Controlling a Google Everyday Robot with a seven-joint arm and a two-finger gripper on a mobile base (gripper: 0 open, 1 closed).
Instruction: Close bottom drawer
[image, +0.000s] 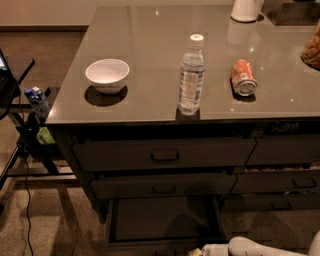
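Note:
The bottom drawer (162, 218) is pulled out below two taller dark drawers (165, 156) and shows a plain flat grey inside. Its low front panel lies along the bottom edge of the camera view (150, 248). My gripper (197, 251) is at the very bottom edge, just right of the drawer front's middle, at the end of my white arm (260, 247) that comes in from the lower right. Only its tip shows.
On the grey countertop (150, 40) stand a white bowl (107, 75), a water bottle (191, 75), an orange can on its side (243, 77) and a white container (246, 9). A narrower drawer column (285, 170) is to the right. A black stand with cables (20, 130) is on the left.

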